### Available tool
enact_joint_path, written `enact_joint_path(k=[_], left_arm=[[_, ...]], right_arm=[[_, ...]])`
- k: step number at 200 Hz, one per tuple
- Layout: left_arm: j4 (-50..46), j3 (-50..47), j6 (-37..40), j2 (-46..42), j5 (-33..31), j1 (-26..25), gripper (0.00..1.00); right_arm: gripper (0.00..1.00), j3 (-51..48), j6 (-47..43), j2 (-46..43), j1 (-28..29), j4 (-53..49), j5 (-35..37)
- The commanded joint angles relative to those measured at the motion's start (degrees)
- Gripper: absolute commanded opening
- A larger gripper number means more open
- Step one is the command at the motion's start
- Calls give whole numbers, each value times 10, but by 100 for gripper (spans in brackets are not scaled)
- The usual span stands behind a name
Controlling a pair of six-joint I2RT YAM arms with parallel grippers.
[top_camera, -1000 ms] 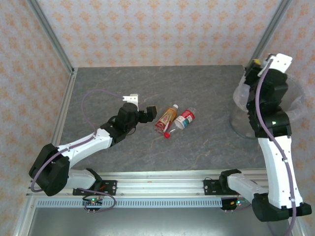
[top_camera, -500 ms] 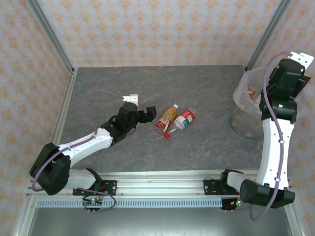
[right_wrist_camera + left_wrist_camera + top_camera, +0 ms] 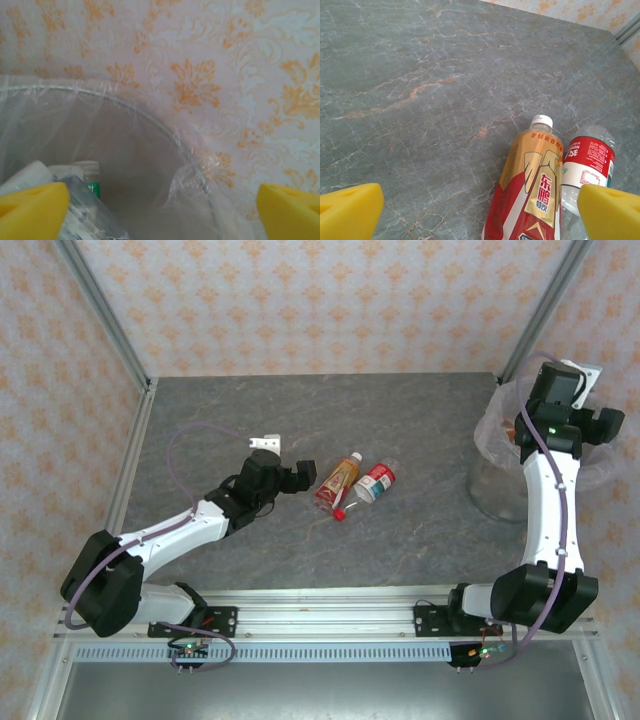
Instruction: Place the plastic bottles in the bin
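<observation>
Close in, the left gripper is hovering wide open beside the orange bottle and clear bottle, lying side by side on the table: likely light, slick, crushable, so I'd be gripping mid-label. Farther off, the right gripper is gaping empty over the bin, seemingly part-filled.

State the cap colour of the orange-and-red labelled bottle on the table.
The cap is white, clearest in the left wrist view.

orange-red bottle beside red-labelled bottle | lying on grey table | left tool spread wide
</observation>
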Motion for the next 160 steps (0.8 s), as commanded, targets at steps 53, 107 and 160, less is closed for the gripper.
enact_joint_path(k=[53,107,160], left_arm=[[-35,17,-15,5,22,6,100],[-61,13,-31,6,18,6,100],[-79,8,-50,15,42,-5,100]], right_arm=[[99,62,149,-60,38,-113,-151],[99,40,241,-99,103,-97,-359],[99,-22,307,-122,205,-15,-420]])
